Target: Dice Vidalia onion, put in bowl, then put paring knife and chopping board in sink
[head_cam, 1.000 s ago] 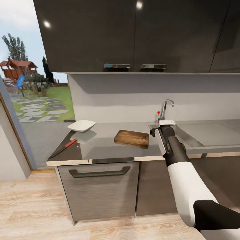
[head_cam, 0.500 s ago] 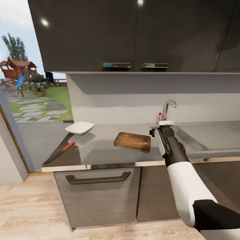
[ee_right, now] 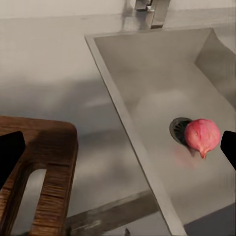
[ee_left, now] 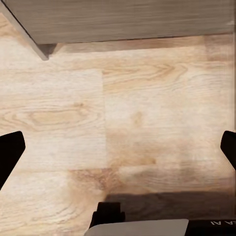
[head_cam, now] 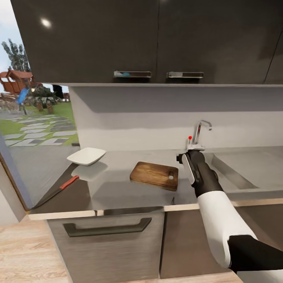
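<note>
Black cabinets (head_cam: 157, 39) hang over the grey countertop (head_cam: 118, 188), which sits lower and larger in the head view than half a second ago, with less floor showing: the camera has closed in on the counter. On the worktop the things lie as before: the white bowl (head_cam: 86, 156) at the left, the knife (head_cam: 59, 188) near the front left edge with its red handle toward the bowl, and the board (head_cam: 154, 175) in the middle, well apart from both. The right arm (head_cam: 204, 184) reaches forward beside the board, its wrist just before the tap (head_cam: 201, 131) and the sink (head_cam: 251, 169). From the right wrist, the right gripper (ee_right: 118, 147) shows its fingertips spread wide, holding nothing, over the counter between the board (ee_right: 34, 167) and the sink (ee_right: 147, 64). The onion (ee_right: 202, 136) lies on the basin floor, touching the drain. The left gripper (ee_left: 118, 147), also spread and empty, points down at the plank floor (ee_left: 118, 113).
</note>
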`<state>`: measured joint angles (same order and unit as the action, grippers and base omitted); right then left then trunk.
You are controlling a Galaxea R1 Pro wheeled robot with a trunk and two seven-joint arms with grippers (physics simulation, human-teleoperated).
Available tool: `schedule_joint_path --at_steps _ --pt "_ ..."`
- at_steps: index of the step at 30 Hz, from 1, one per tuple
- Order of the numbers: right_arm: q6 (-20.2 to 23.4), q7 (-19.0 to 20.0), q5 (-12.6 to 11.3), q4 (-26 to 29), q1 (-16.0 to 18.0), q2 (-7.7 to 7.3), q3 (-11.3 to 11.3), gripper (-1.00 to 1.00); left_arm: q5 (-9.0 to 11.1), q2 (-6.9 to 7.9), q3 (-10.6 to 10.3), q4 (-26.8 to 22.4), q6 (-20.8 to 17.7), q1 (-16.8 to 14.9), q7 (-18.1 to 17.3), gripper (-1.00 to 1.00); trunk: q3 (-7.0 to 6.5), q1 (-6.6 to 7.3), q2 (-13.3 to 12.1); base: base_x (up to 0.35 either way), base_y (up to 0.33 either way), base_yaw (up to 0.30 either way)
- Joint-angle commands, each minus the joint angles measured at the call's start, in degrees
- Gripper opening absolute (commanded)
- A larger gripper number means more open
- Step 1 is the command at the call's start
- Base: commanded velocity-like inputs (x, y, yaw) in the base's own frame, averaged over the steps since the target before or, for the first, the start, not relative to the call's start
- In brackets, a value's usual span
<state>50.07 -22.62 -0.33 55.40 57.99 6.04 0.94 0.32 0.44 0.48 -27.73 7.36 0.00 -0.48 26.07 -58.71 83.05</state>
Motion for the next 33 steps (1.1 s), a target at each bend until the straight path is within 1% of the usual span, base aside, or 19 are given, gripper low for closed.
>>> schedule_joint_path --at_steps 1,6,8,18,33 --pt "-0.2 -0.1 0.0 -0.4 0.0 0.04 0.1 1.0 0.0 0.0 0.0 0.0 0.1 0.0 -0.1 1.0 0.06 -0.02 0.0 0.177 -0.064 0.0" --pt "-3.2 0.6 0.0 -3.3 0.0 0.02 0.1 1.0 0.0 0.0 0.0 0.0 0.1 0.0 -0.1 1.0 0.06 -0.02 0.0 0.135 -0.028 0.0" --pt "-4.2 1.1 0.0 -5.3 0.1 0.02 0.1 1.0 0.0 0.0 0.0 0.0 0.1 0.0 -0.1 1.0 0.06 -0.02 0.0 0.084 -0.006 0.0" --pt "-4.5 1.2 0.0 -6.0 0.0 0.27 -0.1 1.0 0.0 0.0 0.0 0.0 0.1 0.0 -0.1 1.0 0.06 -0.02 0.0 0.013 -0.001 0.0" --pt "-4.5 1.2 0.1 -6.1 -0.1 0.2 0.0 1.0 0.1 -0.01 0.0 0.0 0.1 0.0 -0.1 1.0 0.06 -0.02 0.0 0.0 0.0 0.0"
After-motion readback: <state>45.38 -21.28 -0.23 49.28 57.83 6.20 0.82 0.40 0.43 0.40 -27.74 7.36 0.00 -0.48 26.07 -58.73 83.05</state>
